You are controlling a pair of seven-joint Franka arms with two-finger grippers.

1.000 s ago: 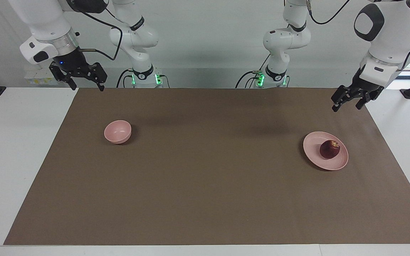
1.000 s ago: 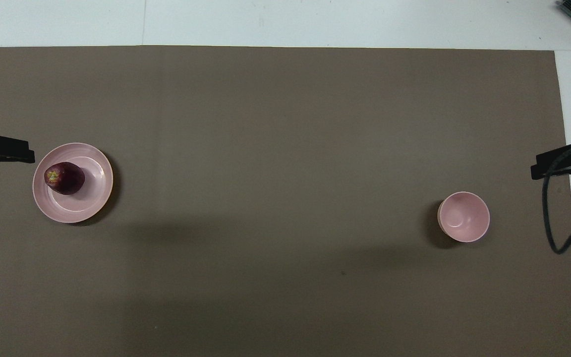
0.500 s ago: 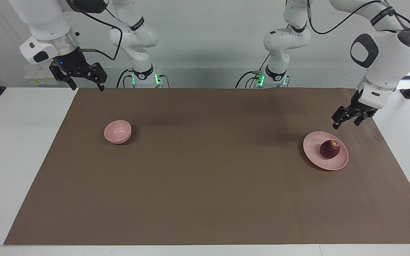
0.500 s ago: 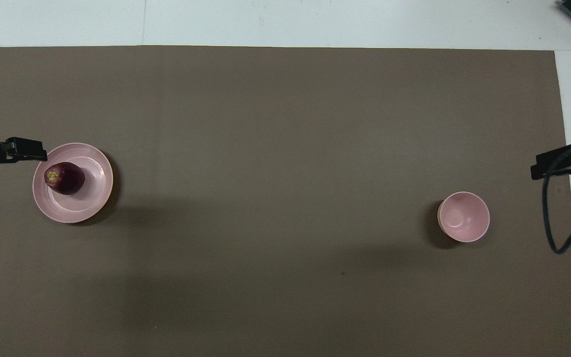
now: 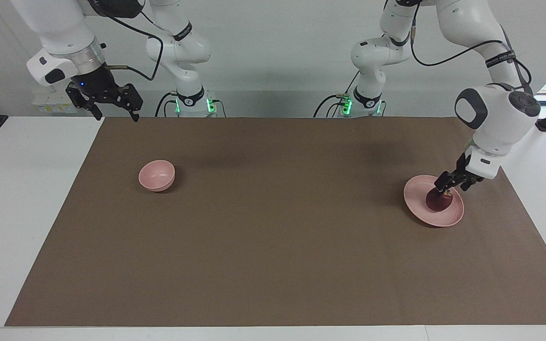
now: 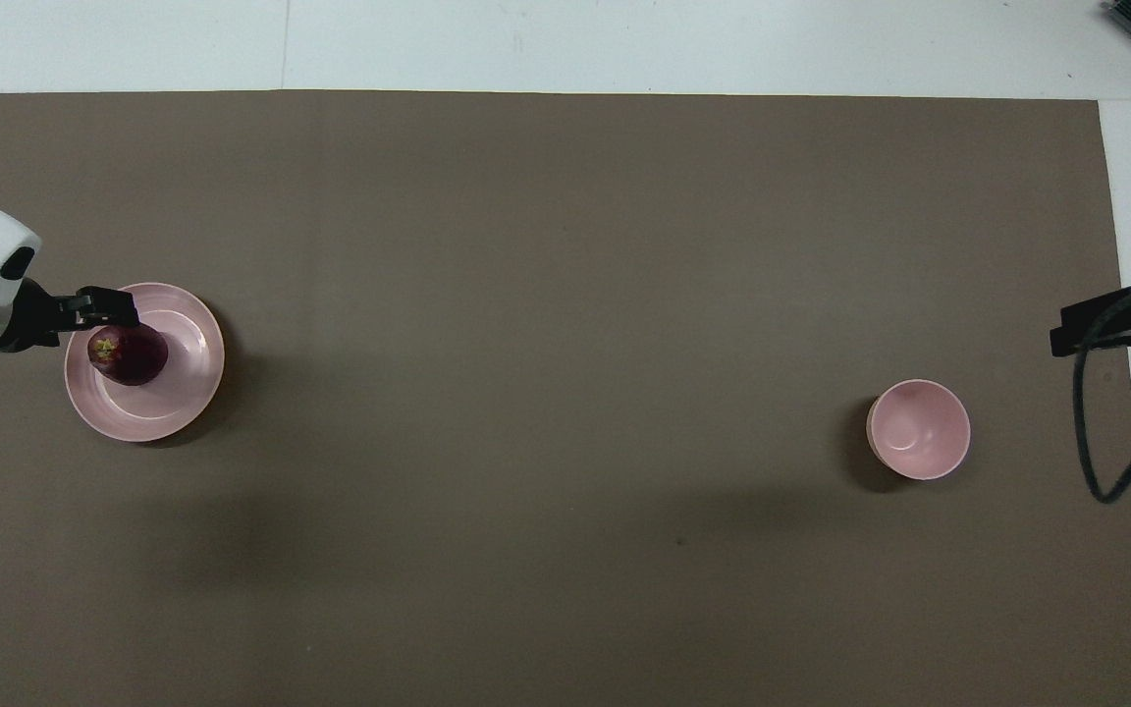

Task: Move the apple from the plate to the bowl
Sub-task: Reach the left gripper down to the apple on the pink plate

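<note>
The dark red apple (image 5: 439, 201) lies on the flat pink plate (image 5: 416, 196) toward the left arm's end of the table; both also show in the overhead view, the apple (image 6: 130, 356) on the plate (image 6: 183, 385). My left gripper (image 5: 451, 186) is open and low over the apple's top, at the side of the plate nearer the table's end (image 6: 112, 312). Whether it touches the apple I cannot tell. The small deep pink bowl (image 5: 157, 175) stands empty toward the right arm's end (image 6: 919, 429). My right gripper (image 5: 115, 113) waits open, raised over the mat's side edge.
A brown mat (image 5: 273, 227) covers most of the white table (image 5: 26, 199). A black cable (image 6: 1091, 442) hangs from the right arm over the mat's edge beside the bowl.
My left gripper has come down and moved in from the table's end until it is just over the apple. The right arm, apple, plate and bowl have not moved.
</note>
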